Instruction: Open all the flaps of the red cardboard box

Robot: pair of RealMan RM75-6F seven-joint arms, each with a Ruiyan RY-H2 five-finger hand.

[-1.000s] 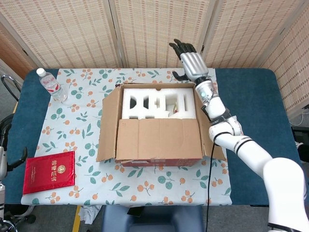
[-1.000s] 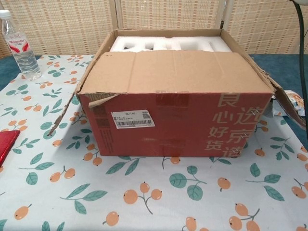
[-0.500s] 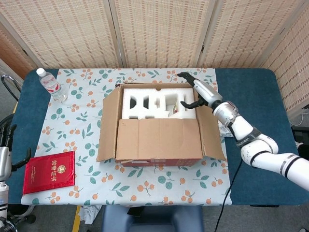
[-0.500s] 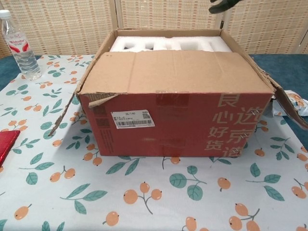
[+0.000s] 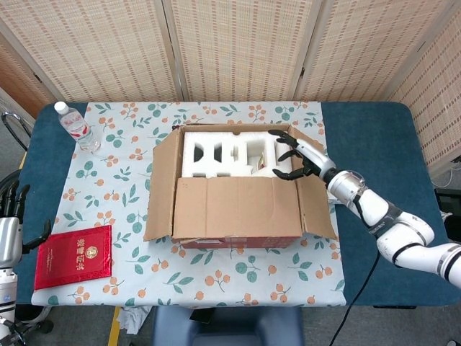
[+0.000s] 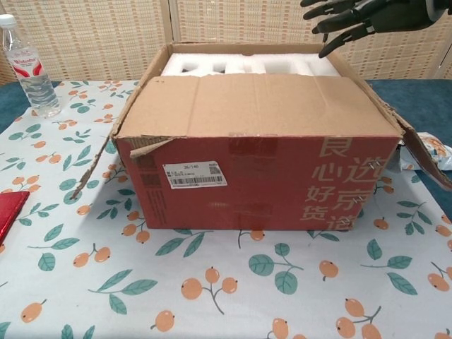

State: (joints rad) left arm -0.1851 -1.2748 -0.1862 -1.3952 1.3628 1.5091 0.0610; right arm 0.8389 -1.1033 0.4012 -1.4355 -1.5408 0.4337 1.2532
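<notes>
Right hand (image 5: 297, 155): lower and nearer than half a second ago, now hanging over the right end of the opening of the red cardboard box (image 6: 258, 180) rather than its far right corner. A second ago it was raised upright behind the box. Fingers spread and slightly curled, holding nothing; from these views I cannot tell whether the fingertips touch the foam. In the chest view the same hand (image 6: 364, 15) has come further into the top right of the picture, fingers (image 6: 332, 44) pointing left and down above the box's far edge.

Left hand (image 5: 13, 209): silver hand with dark fingers at the left edge of the head view, off the table; whether spread or closed cannot be told.

Red cardboard box: middle of the table (image 5: 374, 130), on the floral tablecloth (image 5: 115, 180), unmoved across the frames. Near flap (image 5: 236, 205) lies folded flat over the front half of the opening. Left flap (image 5: 161, 184) and right flap (image 5: 315, 202) stand swung outward.

Contents: white foam insert (image 5: 227, 153) with cut-out recesses, filling the uncovered rear half.

Head view: water bottle (image 5: 76, 127) upright at the far left of the cloth, red booklet (image 5: 73, 256) at the near left corner, the insert's recesses.

Chest view only: the box's red front, white label (image 6: 195, 174), pale printed characters (image 6: 339, 187).
</notes>
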